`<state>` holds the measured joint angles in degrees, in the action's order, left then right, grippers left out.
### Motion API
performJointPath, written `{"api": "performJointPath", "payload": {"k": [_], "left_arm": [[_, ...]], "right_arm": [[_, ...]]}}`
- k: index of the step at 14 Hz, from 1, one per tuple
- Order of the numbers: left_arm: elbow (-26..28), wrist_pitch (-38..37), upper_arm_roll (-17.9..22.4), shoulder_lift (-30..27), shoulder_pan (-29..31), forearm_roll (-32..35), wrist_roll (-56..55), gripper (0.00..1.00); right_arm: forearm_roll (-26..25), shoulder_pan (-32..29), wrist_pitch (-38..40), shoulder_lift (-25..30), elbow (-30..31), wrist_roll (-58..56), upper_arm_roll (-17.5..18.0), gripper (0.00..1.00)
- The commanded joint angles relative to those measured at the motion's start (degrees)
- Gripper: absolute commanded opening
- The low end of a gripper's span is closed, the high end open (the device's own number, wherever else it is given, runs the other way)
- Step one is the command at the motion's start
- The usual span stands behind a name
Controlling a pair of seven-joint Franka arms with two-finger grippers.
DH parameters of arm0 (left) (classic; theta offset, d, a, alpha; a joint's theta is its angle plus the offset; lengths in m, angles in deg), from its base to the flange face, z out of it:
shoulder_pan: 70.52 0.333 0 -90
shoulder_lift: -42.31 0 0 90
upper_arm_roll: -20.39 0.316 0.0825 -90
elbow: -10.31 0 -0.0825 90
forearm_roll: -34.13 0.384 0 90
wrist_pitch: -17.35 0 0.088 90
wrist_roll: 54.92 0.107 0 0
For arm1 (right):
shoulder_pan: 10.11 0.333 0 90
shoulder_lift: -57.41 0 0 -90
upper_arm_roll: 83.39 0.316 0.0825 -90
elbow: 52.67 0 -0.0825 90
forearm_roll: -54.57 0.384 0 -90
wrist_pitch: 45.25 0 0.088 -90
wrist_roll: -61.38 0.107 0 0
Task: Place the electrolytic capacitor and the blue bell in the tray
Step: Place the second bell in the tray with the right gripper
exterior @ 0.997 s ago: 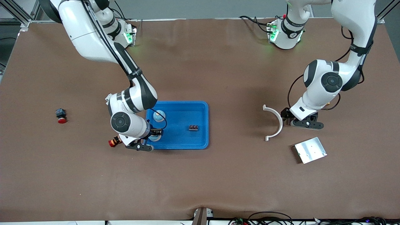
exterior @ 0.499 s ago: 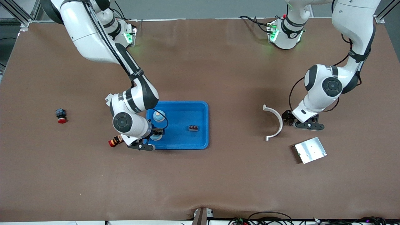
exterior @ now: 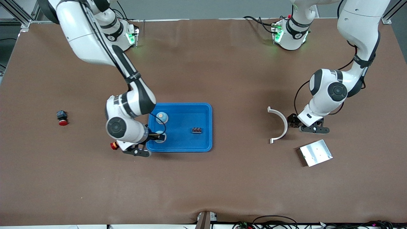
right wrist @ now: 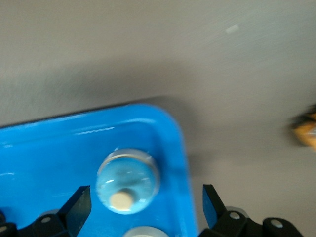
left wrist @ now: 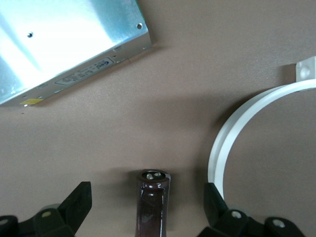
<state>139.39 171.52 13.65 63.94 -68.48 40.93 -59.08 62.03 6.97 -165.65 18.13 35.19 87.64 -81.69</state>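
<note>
1. The blue tray (exterior: pixel 187 109) sits on the brown surface (exterior: pixel 203 184), toward the right arm's end.
2. Two blue bells lie in it at the end nearest the right arm: one blue bell (exterior: pixel 162 117) by the rim away from the front camera, the second blue bell (exterior: pixel 160 136) nearer the camera, close to the tray's corner. In the right wrist view a bell (right wrist: pixel 128 180) shows with its pale button on top (it rests on the tray floor, touching nothing).
3. A small dark component (exterior: pixel 196 129) also lies in the tray, apart from the bells.
4. The right gripper (exterior: pixel 149 144) hangs over the tray's corner by the second bell, fingers (right wrist: pixel 74 210) spread wide with nothing between them.
5. The electrolytic capacitor (left wrist: pixel 152 202), a dark brown cylinder, lies on the surface outside the tray, at the left arm's end.
6. The left gripper (exterior: pixel 300 126) is low over it with its fingers (left wrist: pixel 79 205) apart, one on each side of the capacitor and not touching it.
7. Just beside the capacitor curves a white half-ring (exterior: pixel 279 124); a silver metal plate (exterior: pixel 315 152) lies nearer the camera.
8. A red-capped button (exterior: pixel 113 145) peeks out by the right gripper, and another red push button (exterior: pixel 62 117) lies well apart toward that end.
</note>
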Motion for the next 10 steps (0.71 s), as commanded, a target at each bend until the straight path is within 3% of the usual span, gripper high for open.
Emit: {"api": "performJointPath", "payload": {"k": [1,4,8,10], "left_arm": [[0.8,1.0,-0.5,-0.2,0.9,0.0,0.7,1.0],[1.3,1.0,-0.5,-0.3,0.8,0.0,0.2,1.0],[2.0,1.1,-0.4,-0.3,0.9,0.1,0.1,1.0],[2.6,1.3,-0.4,-0.3,0.9,0.1,0.1,1.0]], "right_arm": [[0.3,-6.5,8.8,6.7,0.3,-0.6,0.9,1.0],[0.0,-12.3,17.4,12.7,-1.7,-1.2,0.8,1.0],[-0.6,-17.5,30.3,16.8,-9.1,-9.9,0.5,1.0],[-0.3,-20.8,31.9,19.0,-11.4,-15.3,0.5,1.0]]}}
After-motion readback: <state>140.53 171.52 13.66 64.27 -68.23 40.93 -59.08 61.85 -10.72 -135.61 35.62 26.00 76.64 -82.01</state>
